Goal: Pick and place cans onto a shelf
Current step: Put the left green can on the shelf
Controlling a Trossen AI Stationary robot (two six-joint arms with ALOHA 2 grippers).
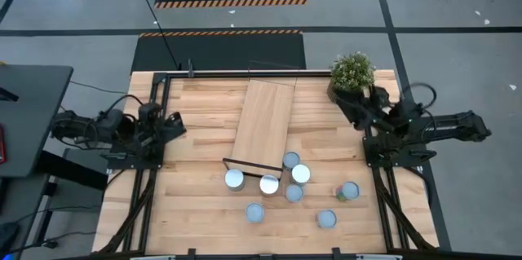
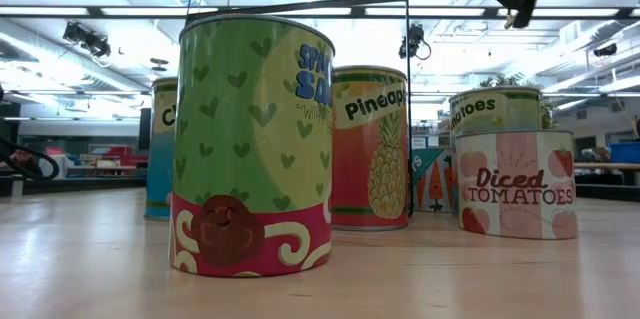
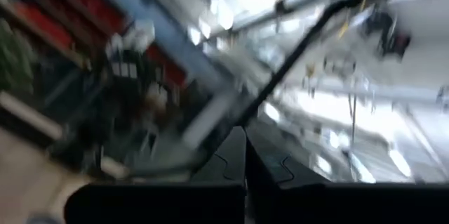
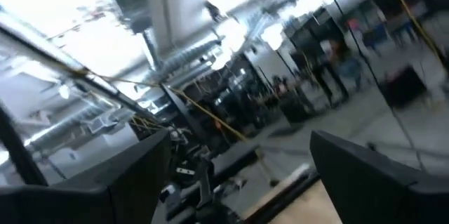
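Observation:
Several cans with shiny round tops stand upright on the plank table near its front, around the near end of the shelf; one of them is a can (image 1: 269, 184) just in front of it. In the low view a green can (image 2: 255, 144), a pineapple can (image 2: 370, 149) and a diced-tomatoes can (image 2: 515, 184) show close up. The shelf (image 1: 263, 125) is a pale wood board lying mid-table, with its black frame (image 1: 253, 165) at the near end. My left gripper (image 1: 175, 124) is at the table's left edge, shut and empty (image 3: 245, 175). My right gripper (image 1: 356, 107) is at the right edge next to the plant, open and empty (image 4: 242, 182).
A potted green plant (image 1: 352, 72) stands at the far right corner, close to my right arm. A black metal rail (image 1: 236, 72) runs along the table's far edge. Bare planks (image 1: 196, 203) lie left of the cans.

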